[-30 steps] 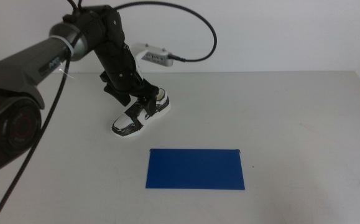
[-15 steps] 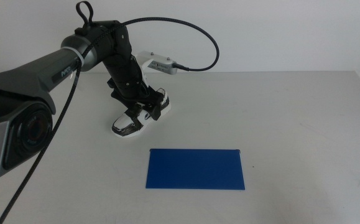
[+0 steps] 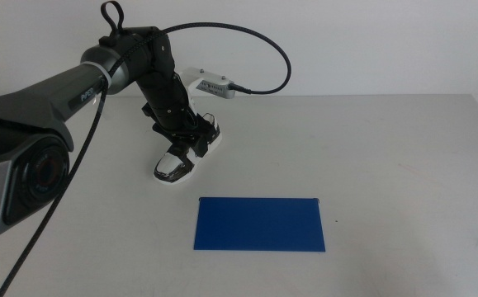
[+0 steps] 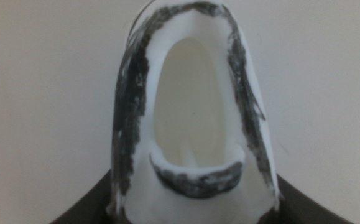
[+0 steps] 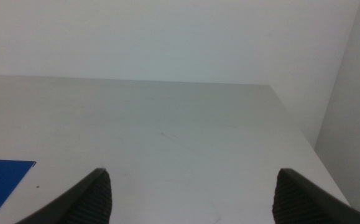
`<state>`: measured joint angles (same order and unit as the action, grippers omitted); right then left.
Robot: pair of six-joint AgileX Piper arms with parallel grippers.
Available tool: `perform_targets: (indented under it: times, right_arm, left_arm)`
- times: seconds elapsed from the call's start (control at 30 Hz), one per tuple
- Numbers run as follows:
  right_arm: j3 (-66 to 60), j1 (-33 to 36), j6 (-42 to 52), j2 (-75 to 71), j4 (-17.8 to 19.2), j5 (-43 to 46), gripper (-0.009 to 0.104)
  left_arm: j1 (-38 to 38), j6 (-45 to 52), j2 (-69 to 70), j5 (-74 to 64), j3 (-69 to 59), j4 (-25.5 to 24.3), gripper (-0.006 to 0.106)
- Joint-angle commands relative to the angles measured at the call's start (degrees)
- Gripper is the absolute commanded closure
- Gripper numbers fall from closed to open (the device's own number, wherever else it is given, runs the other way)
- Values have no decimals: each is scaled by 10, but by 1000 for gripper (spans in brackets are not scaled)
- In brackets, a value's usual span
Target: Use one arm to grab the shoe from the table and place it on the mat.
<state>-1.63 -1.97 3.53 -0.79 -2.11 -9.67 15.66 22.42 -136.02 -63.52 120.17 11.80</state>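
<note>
Nearest to where I stand, the mat [image 3: 259, 223] lies flat on the table [image 3: 404, 165], a deep blue rectangle with nothing on it. From the mat, the shoe [image 3: 184, 150] sits at about ten o'clock, well apart from it, with its white toe aimed toward seven o'clock and its heel toward one o'clock. The left gripper [image 3: 187, 137] has come down over the shoe's middle — in the middle view the dark jaws sit on either side of the upper, and the shoe looks level with the tabletop, though I cannot tell whether the sole rests on it. The left wrist view is filled by the shoe's opening [image 4: 189, 99] seen from straight above, white lining with black trim, and the two dark jaws press in at its flanks, so they are closed on it. Behind the gripper the arm [image 3: 73, 78] stretches back toward nine o'clock, its black cable [image 3: 247, 41] looping over the top. The right gripper [image 5: 189, 193] waits off to the side — its jaws stand wide apart over bare table, a corner of the mat just showing in its wrist view.
</note>
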Motion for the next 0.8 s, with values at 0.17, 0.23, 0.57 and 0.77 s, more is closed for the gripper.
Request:
perform_targets:
  times: [0.17,0.23,0.57,0.77]
  right_arm:
    - [5,-3,7,-12,5,45,29]
    - [5,-3,7,-12,5,45,29]
    - [5,-3,7,-12,5,45,29]
    - [5,-3,7,-12,5,45,29]
  left_arm:
    - [3,15,78,-29,20,5,99]
    - [3,14,88,-46,20,5,98]
    - [15,-18,148,-119,-7,8,95]
    - [47,-46,225,-75,-97,-27,95]
